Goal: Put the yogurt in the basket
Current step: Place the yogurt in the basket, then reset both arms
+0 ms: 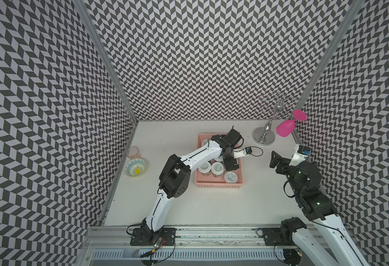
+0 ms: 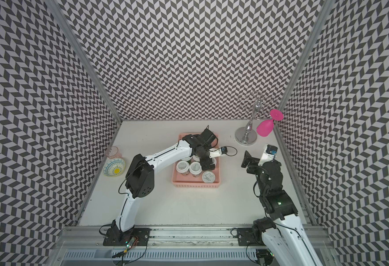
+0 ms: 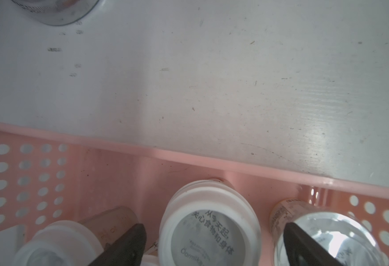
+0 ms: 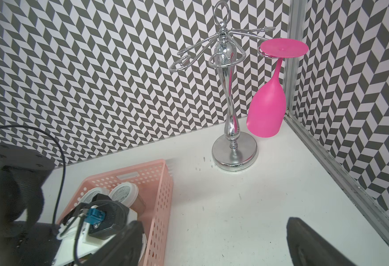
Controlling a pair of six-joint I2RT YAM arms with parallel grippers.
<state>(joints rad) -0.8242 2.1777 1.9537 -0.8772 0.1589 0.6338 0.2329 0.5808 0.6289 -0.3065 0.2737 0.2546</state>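
Observation:
The salmon-pink basket [image 1: 218, 185] [image 2: 195, 184] sits mid-table and holds several yogurt cups with white lids [image 1: 217, 167] [image 2: 195, 167]. My left gripper [image 1: 231, 164] [image 2: 208, 166] hangs over the basket's right side. In the left wrist view it [image 3: 214, 226] is open, its dark fingers [image 3: 131, 241] standing apart on either side of one upright yogurt cup [image 3: 209, 232] near the basket wall [image 3: 188, 159]. A foil-lidded cup [image 3: 327, 232] stands beside it. My right gripper [image 1: 278, 162] [image 4: 214, 223] is open over bare table right of the basket [image 4: 163, 195].
A chrome glass rack [image 1: 264, 137] with a magenta wine glass [image 1: 285, 129] hanging from it stands at the back right. A clear pinkish tumbler [image 1: 132, 152] and a patterned bowl [image 1: 135, 167] sit by the left wall. Patterned walls close three sides.

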